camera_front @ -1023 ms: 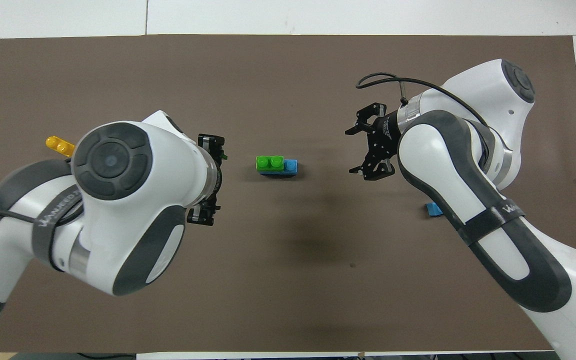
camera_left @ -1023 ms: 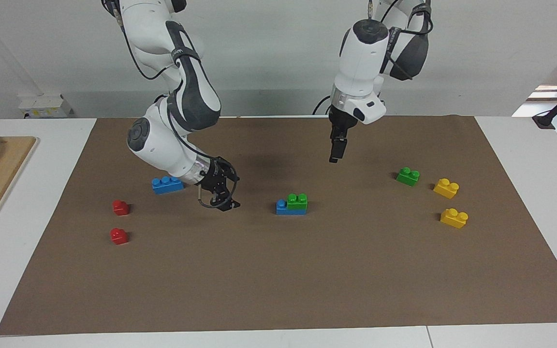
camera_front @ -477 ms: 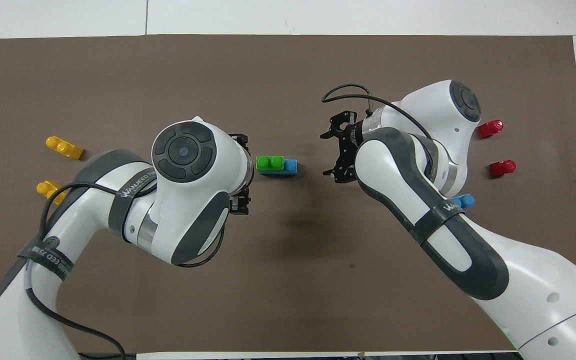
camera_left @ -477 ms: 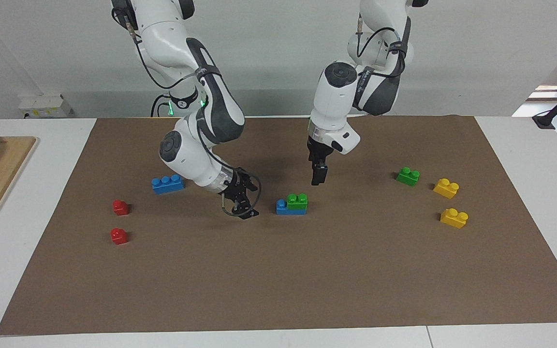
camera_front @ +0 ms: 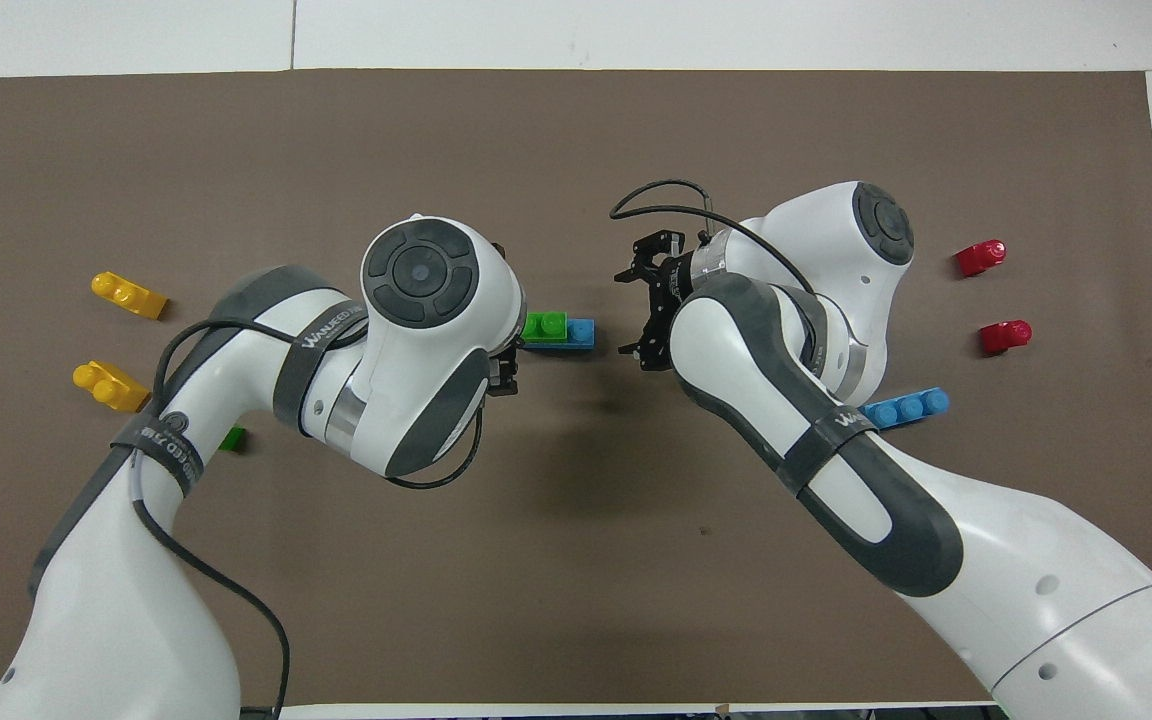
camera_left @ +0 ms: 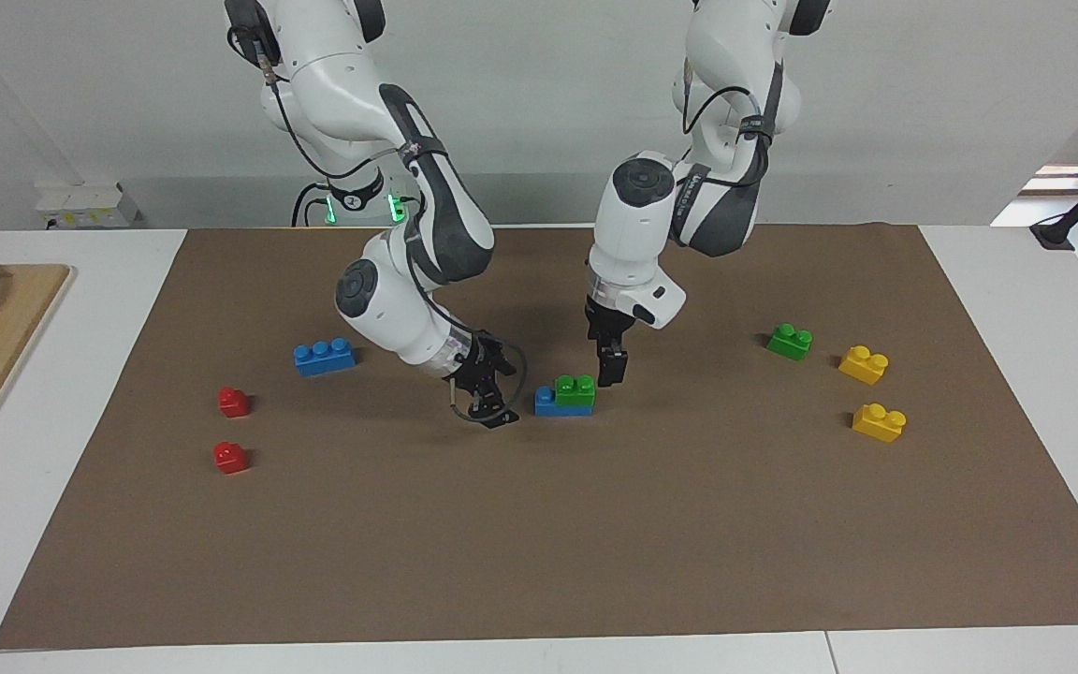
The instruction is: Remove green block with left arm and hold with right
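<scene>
Left pincer [camera_left: 610, 373] beside green block [camera_left: 575, 389]; arms marked "WANJEED".

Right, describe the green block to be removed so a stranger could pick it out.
Start at the middle of the brown mat, between the two tools. A blue brick lies there, and the green block is stacked on it. The other green block sits alone on the mat near the yellow ones.

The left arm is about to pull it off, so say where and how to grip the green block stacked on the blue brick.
Grip the green block across its two long flat side walls, below the studs, coming straight down from above. It sits upright on one end of the blue brick, so its walls are free; the left gripper hangs open beside it.
</scene>
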Action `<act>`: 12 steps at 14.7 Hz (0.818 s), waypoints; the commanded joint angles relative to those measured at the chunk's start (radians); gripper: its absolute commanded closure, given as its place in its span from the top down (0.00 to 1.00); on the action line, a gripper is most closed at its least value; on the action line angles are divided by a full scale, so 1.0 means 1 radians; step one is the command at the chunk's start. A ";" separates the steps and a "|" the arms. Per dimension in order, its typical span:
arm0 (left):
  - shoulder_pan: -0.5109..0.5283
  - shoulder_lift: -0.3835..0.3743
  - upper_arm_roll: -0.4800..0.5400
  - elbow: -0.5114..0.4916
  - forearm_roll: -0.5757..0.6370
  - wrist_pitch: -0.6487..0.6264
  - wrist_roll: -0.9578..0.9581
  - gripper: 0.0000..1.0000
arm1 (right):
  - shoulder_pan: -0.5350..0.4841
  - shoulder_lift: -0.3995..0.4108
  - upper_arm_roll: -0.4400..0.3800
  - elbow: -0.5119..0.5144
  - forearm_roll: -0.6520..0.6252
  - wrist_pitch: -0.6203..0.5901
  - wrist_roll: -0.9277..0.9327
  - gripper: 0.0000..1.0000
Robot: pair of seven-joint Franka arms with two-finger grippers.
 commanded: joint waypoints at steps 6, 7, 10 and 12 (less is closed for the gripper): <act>-0.030 0.088 0.011 0.044 0.037 0.024 -0.057 1.00 | 0.064 0.055 -0.001 -0.003 0.083 0.126 -0.012 0.94; -0.042 0.088 0.011 0.026 0.037 0.036 -0.077 1.00 | 0.068 0.063 -0.001 -0.003 0.083 0.142 -0.012 0.94; -0.050 0.088 0.013 0.011 0.037 0.055 -0.103 1.00 | 0.096 0.078 -0.001 -0.005 0.083 0.187 -0.012 0.94; -0.050 0.088 0.013 0.007 0.037 0.055 -0.108 1.00 | 0.096 0.084 -0.001 -0.005 0.083 0.199 -0.012 0.94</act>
